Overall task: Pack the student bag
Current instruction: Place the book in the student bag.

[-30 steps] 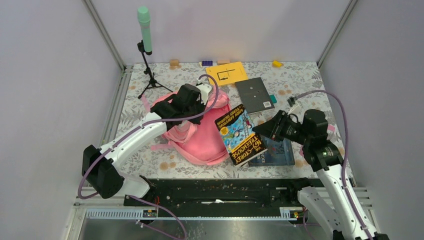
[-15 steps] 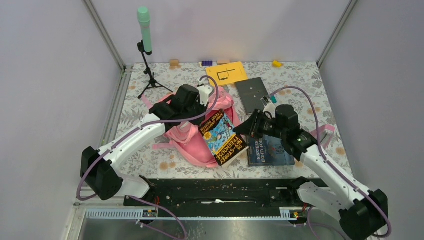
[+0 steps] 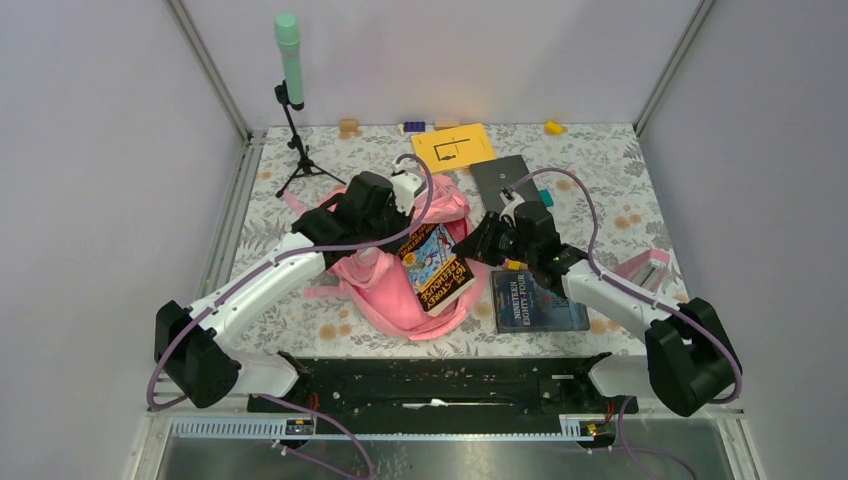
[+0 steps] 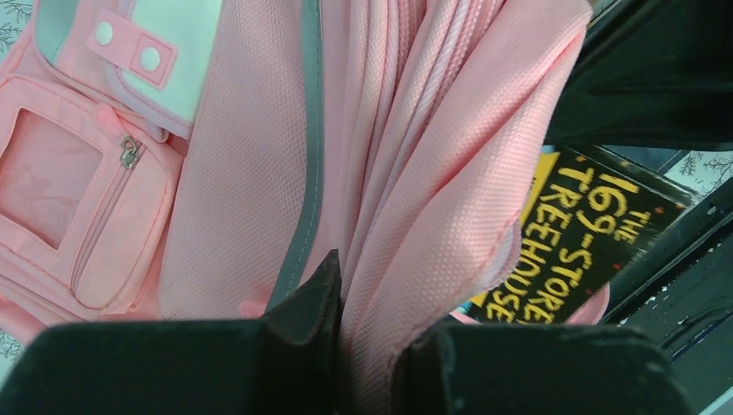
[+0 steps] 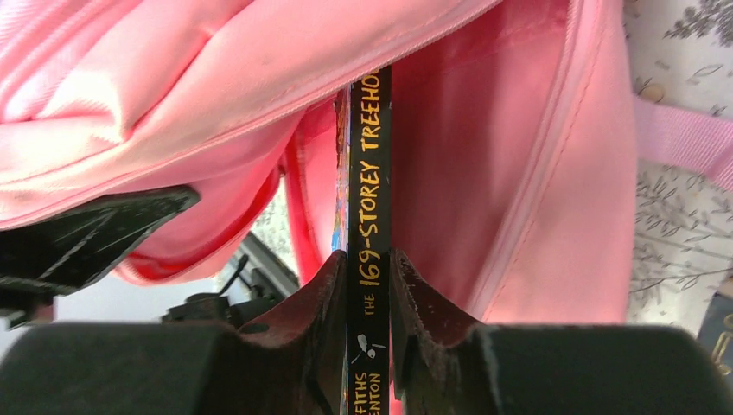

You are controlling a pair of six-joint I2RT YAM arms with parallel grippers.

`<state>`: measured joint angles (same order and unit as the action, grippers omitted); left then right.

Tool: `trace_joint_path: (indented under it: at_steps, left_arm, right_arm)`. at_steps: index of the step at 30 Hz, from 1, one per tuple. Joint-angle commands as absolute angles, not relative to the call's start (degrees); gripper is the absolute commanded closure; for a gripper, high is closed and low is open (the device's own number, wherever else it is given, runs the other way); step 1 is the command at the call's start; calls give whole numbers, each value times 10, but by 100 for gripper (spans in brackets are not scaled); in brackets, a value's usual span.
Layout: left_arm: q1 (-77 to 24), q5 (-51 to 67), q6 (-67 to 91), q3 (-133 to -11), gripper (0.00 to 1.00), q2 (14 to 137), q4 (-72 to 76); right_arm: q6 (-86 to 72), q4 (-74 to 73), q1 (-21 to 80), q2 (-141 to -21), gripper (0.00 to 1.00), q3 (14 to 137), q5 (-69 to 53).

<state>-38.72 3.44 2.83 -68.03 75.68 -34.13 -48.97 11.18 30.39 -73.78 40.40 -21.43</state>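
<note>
1. Pink fabric fills the middle of the overhead view. The student bag (image 3: 395, 295) lies slumped on the floral table (image 3: 620, 180), left of centre. The left arm (image 3: 270, 270) reaches over the bag's upper edge, and the right arm (image 3: 610, 290) reaches in from the right. Between them a colourful Treehouse book (image 3: 437, 268) rests tilted against the bag. Just right of the bag a dark Nineteen Eighty-Four book (image 3: 535, 300) lies flat. A yellow envelope (image 3: 453, 146) and a grey notebook (image 3: 503, 178) lie farther back. A green microphone (image 3: 288, 50) stands on a tripod at the back left.
2. Left wrist view: the left gripper (image 4: 372, 346) is clamped on a fold of the bag's pink mesh fabric, pinched between both fingers. Part of the Treehouse book's black and yellow cover shows past the fabric on the right.
3. Right wrist view: the right gripper (image 5: 369, 294) is closed tight on the Treehouse book's black spine. The book stands edge-on, its far end between pink layers at the bag's opening.
</note>
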Motion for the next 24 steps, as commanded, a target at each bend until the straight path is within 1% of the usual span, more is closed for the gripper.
trace_joint_path:
  at_steps: [1,6,10,14,20,24]
  left_arm:
    - [-390,93,43,-694,100,721,-258]
    - [-390,105,43,-690,100,722,-258]
    - [-390,115,43,-690,100,722,-258]
    - [-390,126,44,-689,100,721,-258]
    - [-390,146,41,-688,100,724,-260]
    - [-390,150,40,-688,100,720,-261]
  right_arm:
    - [-428,207,314,-768,100,411,-161]
    - [-395,269,323,-799,100,377,-144]
    - [-365,274,325,-802,100,367,-126]
    - [-380,335,333,-828,100,357,-114]
    - [-418,441,353,-892,100,374,-62]
    - [-413,465,362,-939,100,413,-40]
